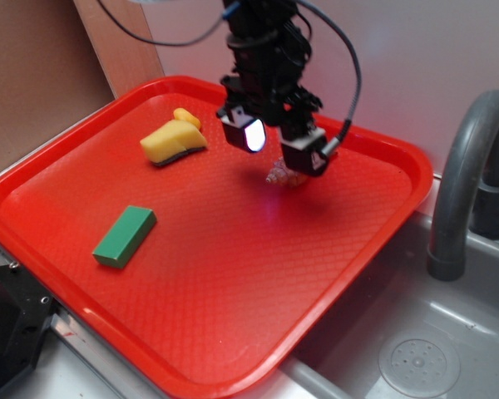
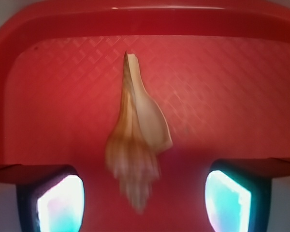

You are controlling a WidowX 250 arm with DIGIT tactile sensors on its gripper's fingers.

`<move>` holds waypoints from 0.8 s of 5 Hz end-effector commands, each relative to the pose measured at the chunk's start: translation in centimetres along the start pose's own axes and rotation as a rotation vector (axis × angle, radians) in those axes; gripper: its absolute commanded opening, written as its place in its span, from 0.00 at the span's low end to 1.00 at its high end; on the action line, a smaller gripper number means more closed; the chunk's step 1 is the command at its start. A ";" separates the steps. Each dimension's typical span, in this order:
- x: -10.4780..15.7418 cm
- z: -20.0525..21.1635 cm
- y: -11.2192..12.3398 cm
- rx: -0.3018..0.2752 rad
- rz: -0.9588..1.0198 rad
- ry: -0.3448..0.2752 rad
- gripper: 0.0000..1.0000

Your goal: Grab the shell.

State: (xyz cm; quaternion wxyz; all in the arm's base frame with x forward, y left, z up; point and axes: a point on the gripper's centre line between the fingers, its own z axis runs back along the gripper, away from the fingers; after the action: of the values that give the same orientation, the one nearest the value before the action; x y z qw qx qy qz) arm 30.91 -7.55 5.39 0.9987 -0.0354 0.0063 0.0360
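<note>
The tool [image 1: 276,145] hangs spread apart above the shell [image 2: 135,145] at the frame's upper middle; next, lower and close on it.

The scene is viewed by the exterior camera from above and to one side, at middle distance: the whole red tray [image 1: 374,241] is taken in, with a grey sink [image 1: 432,332] and tap [image 1: 466,183] at the right edge. The wrist camera is carried on the arm just behind the jaws and is aimed forward and down, very near the tray floor. The shell [image 2: 135,145] [image 1: 281,175], the jaws and the nearby tray rim are shared by both views.
</note>
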 end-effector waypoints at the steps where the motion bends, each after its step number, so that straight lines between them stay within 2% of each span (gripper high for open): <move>1: 1.6 -1.5 -1.0 -0.027 -0.020 -0.018 1.00; 2: 1.6 -2.1 -0.4 -0.014 -0.011 -0.011 0.00; 3: 0.4 -0.2 0.0 0.080 0.015 -0.034 0.00; 4: -1.9 4.8 0.8 0.166 0.074 -0.048 0.00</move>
State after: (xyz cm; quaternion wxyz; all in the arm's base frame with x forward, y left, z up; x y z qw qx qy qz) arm 28.75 -6.09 8.65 0.9952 0.0538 0.0158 0.0803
